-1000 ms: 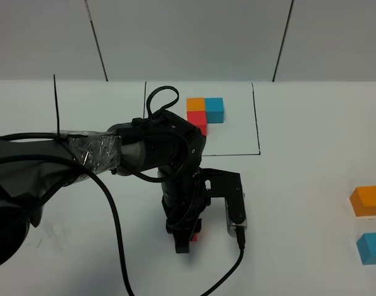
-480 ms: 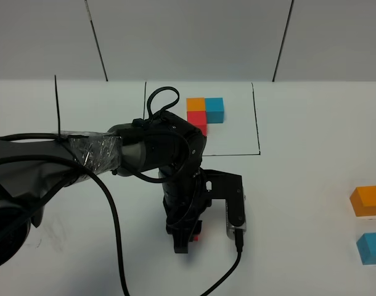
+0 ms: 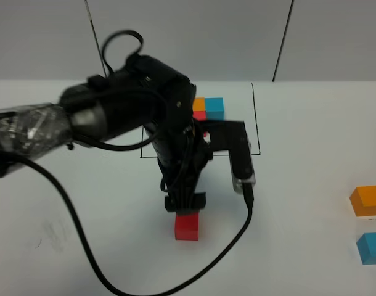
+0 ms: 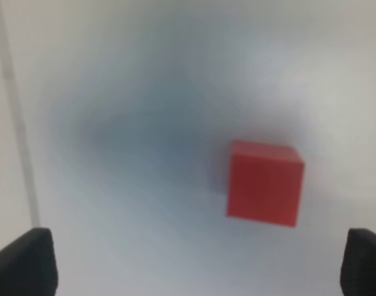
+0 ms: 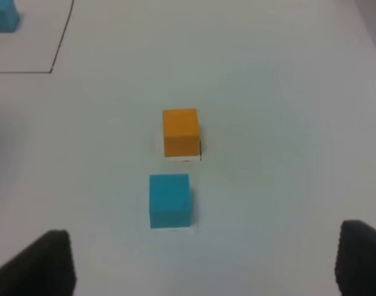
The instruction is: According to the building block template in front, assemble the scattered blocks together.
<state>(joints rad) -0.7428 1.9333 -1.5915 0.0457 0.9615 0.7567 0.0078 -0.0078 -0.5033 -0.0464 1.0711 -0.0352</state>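
Note:
The template (image 3: 214,108) is an L of orange, blue and red cubes inside a black outline at the back; my left arm partly hides it. The scattered red cube (image 3: 187,226) lies alone on the white table. My left gripper (image 3: 183,202) hangs just above and behind it, open and empty. In the left wrist view the red cube (image 4: 264,182) sits free between the spread fingertips (image 4: 24,262). The scattered orange cube (image 3: 367,200) and blue cube (image 3: 371,248) lie at the far right, a little apart. My right gripper (image 5: 200,262) is open, short of the orange cube (image 5: 180,132) and blue cube (image 5: 170,199).
The left arm's black cable (image 3: 237,240) loops over the table in front of the red cube. A black line (image 3: 256,117) marks the outline's right side. A corner of the template's blue cube (image 5: 3,15) shows in the right wrist view.
My left gripper has opened, let go of the red cube and lifted up and back toward the template. The red cube now rests uncovered on the table.

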